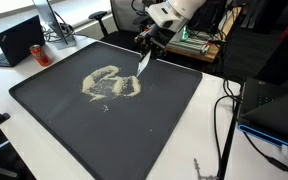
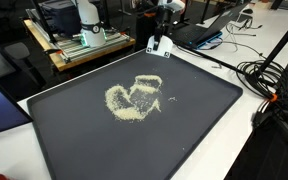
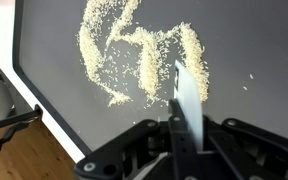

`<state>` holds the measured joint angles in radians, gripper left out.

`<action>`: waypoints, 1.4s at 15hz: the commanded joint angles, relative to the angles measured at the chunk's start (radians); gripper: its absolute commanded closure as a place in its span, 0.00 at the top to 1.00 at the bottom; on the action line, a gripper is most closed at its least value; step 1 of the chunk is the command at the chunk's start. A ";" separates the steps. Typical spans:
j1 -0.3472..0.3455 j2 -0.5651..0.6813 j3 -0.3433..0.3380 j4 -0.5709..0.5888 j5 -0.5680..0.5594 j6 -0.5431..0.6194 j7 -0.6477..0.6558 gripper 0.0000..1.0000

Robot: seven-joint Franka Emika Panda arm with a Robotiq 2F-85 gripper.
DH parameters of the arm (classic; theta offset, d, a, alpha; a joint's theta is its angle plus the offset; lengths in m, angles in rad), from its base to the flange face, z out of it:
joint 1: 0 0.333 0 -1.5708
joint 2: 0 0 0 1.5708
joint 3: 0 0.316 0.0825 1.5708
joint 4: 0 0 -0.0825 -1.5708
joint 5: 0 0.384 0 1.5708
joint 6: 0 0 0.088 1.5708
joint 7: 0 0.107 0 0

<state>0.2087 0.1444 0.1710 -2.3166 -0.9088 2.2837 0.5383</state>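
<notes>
White table [image 1: 196,140] — dark mat [image 1: 64,125] on it, pale grain [image 1: 109,85] strewn mid-mat; laptop [image 1: 19,40] at corner.

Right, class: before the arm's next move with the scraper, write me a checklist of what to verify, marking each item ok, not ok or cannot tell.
1. The gripper shut firmly on the scraper: ok.
2. The scraper's edge touching the tray: cannot tell.
3. All rice inside the tray's rim: ok.
4. The rice gathered in one heap: not ok; it lies in curved bands.
5. The cables off the tray: ok.
</notes>
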 commanded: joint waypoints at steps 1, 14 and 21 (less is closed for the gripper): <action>-0.008 0.033 -0.007 0.075 0.063 -0.030 -0.100 0.01; -0.168 -0.010 -0.111 0.180 0.470 -0.002 -0.663 0.01; -0.254 -0.038 -0.164 0.273 0.689 -0.099 -0.946 0.01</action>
<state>-0.0225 0.1231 0.0245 -2.0912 -0.2913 2.2627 -0.3095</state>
